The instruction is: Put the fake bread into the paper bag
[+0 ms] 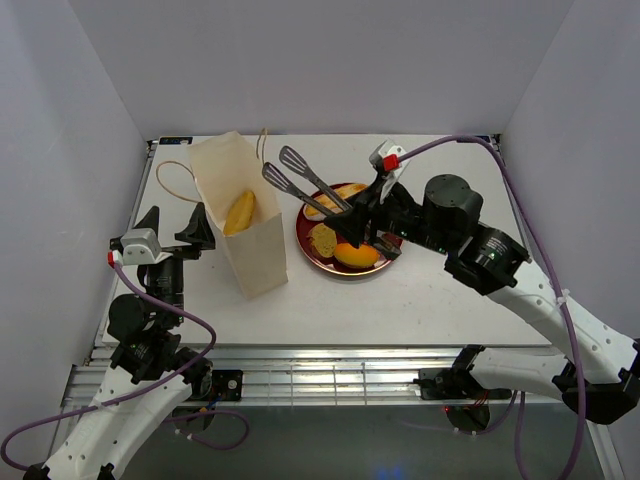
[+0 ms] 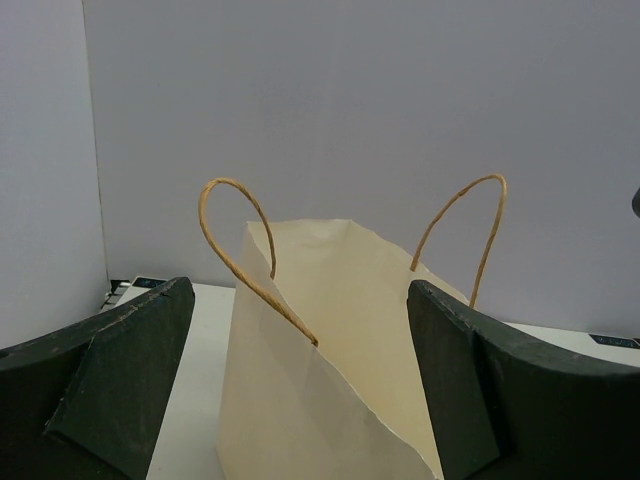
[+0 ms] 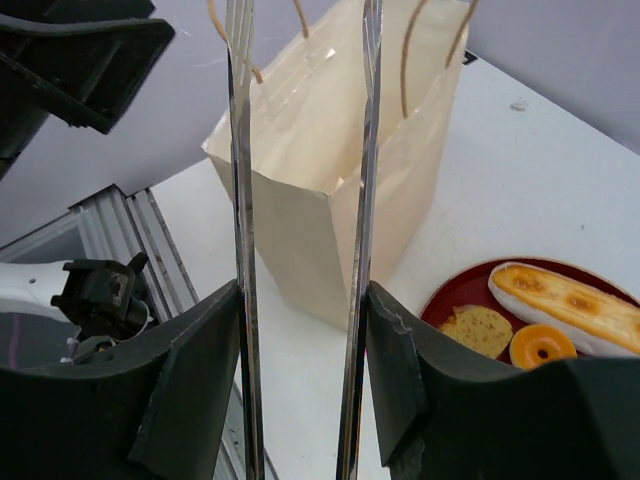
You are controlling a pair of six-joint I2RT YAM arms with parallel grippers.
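The paper bag (image 1: 258,255) stands upright and open at the table's left-middle, with a yellow bread roll (image 1: 240,212) showing inside its mouth. More fake bread lies on a dark-red plate (image 1: 303,240) to the bag's right: a long baguette (image 3: 565,300), a slice (image 3: 478,328) and a small ring donut (image 3: 540,345). My right gripper (image 1: 355,215) hovers over the plate, shut on metal tongs (image 1: 300,175). The tongs' heads are spread, hold nothing and point toward the bag. My left gripper (image 2: 300,290) is open just left of the bag (image 2: 330,380), not touching it.
The bag's brown cord handles (image 2: 235,250) stick up and out from its rim. White walls enclose the table on three sides. The table's near edge meets a metal rail frame (image 1: 330,375).
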